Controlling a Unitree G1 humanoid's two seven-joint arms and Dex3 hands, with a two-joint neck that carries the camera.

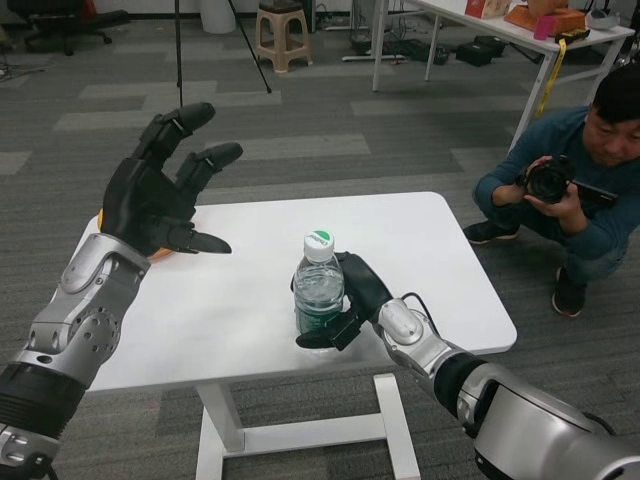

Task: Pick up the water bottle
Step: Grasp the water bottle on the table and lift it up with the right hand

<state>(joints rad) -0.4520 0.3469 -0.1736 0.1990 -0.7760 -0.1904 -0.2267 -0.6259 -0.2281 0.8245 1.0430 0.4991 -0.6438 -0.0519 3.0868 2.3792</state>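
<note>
- Bottle: one clear plastic water bottle (319, 290), cylindrical with ribbed walls, stands upright near the middle of the white table (420, 250), toward the front edge.
- Its cap (318, 242) is white and round with a green mark; the writing on it is too small to read.
- A band of green label shows low on the bottle, partly hidden by fingers; no text is legible.
- The right hand (352, 300), black and matte, wraps around the bottle from the right side, with fingers curled across its lower half. The bottle base appears to rest on the tabletop.
- The left hand (165, 190), black with glossy segments, is raised above the table's left end, fingers spread apart and holding nothing.
- An orange object (160, 253) lies under the left hand, mostly hidden; its shape cannot be told.
- Both forearms are silver metal with jointed housings.
- One person (590, 170) crouches beyond the table's right side, holding one black camera (550, 180).
- One brown stool (282, 35) stands on the grey carpet tiles.
</note>
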